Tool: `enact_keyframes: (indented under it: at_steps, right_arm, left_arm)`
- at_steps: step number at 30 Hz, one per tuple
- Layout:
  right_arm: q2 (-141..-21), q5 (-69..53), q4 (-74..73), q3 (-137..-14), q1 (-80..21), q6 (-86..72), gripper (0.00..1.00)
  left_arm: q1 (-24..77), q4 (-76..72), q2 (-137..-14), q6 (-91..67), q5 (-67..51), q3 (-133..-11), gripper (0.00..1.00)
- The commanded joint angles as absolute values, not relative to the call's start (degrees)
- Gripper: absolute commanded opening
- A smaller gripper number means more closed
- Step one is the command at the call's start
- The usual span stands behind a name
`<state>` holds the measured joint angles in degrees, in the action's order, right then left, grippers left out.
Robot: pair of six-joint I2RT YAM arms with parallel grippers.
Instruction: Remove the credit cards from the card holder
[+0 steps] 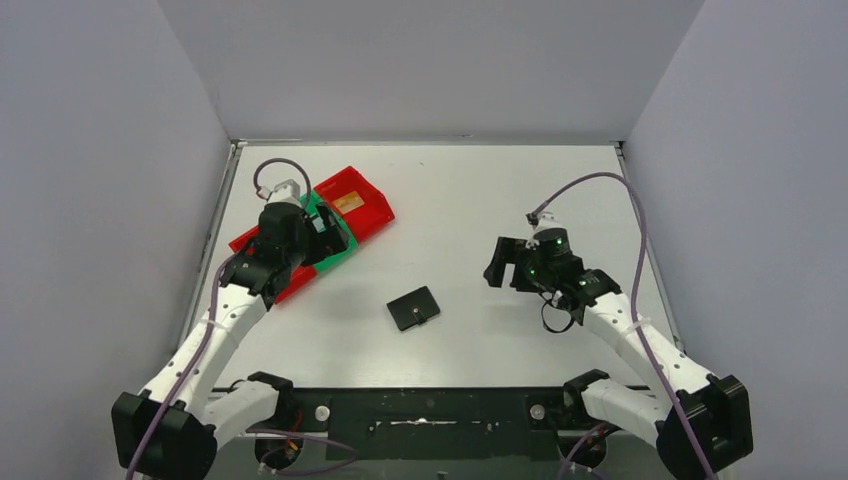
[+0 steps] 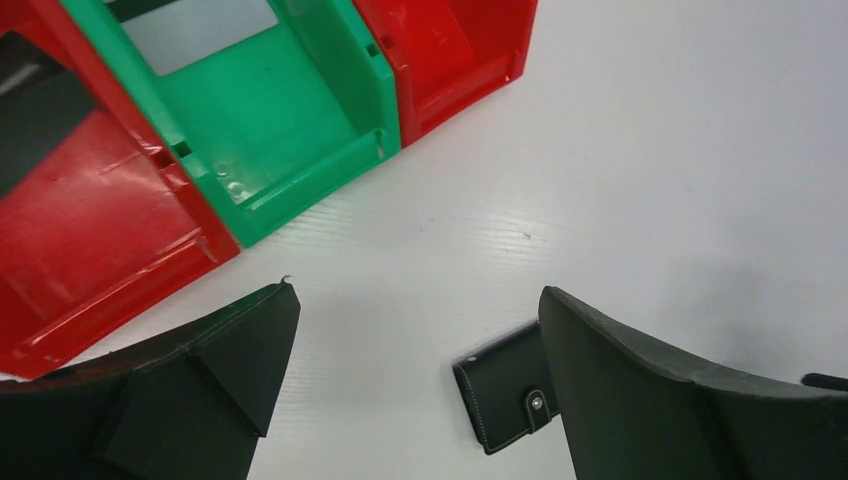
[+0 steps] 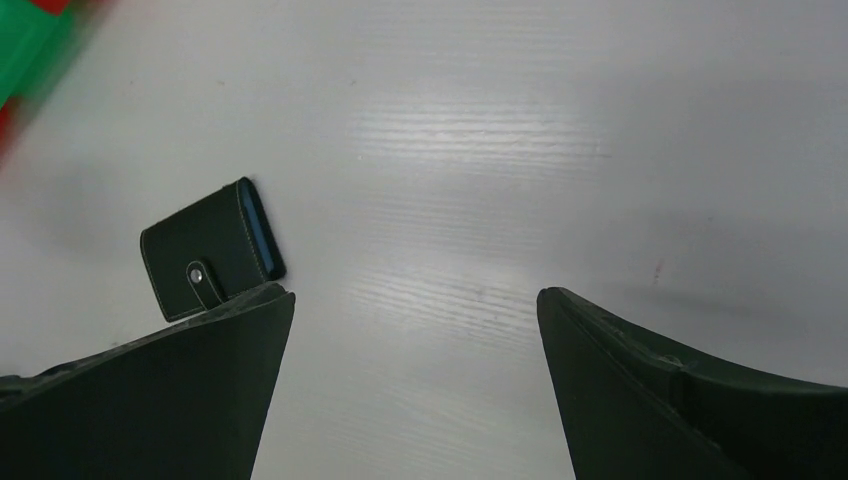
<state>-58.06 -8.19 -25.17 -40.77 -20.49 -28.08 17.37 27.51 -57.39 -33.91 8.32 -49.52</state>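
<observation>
The card holder (image 1: 414, 308) is a small black bifold wallet lying shut and flat on the white table between the arms. It also shows in the left wrist view (image 2: 505, 385) with its snap tab, and in the right wrist view (image 3: 205, 250) with a blue-grey edge. An orange-gold card (image 1: 348, 203) lies in the far red bin. A silver-grey card (image 2: 200, 30) lies in the green bin. A dark flat shape (image 2: 40, 110) in the near red bin may be the black card. My left gripper (image 1: 328, 232) (image 2: 418, 295) is open and empty by the bins. My right gripper (image 1: 503, 262) (image 3: 415, 295) is open and empty, right of the holder.
Three joined bins lie at the back left: a far red bin (image 1: 372, 195), a green bin (image 1: 340, 245) and a near red bin (image 1: 262, 272). Grey walls close in the table on three sides. Cables loop over both arms.
</observation>
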Motion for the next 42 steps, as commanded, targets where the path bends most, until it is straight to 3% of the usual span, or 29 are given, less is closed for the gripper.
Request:
enact_keyframes:
  at_steps: [1, 12, 26, 42]
  right_arm:
    - [-59.8, -5.2, -19.0, -39.3, -26.6, -33.1, 0.98]
    - [-60.6, 3.3, -21.7, -40.3, -31.0, -35.7, 0.98]
    - [-60.3, 9.8, -25.2, -42.2, -30.5, -35.7, 0.98]
    - [-61.6, 12.5, -26.6, -42.0, -29.9, -35.9, 0.98]
  left_arm:
    - [16.5, 18.1, -63.7, -36.8, -2.1, -52.9, 0.92]
    - [15.7, 15.5, -82.0, -42.9, 10.5, -60.3, 0.90]
    - [14.2, 17.3, -104.4, -39.1, 18.1, -74.3, 0.88]
    - [20.1, 19.9, -110.7, -37.5, 17.9, -75.5, 0.78]
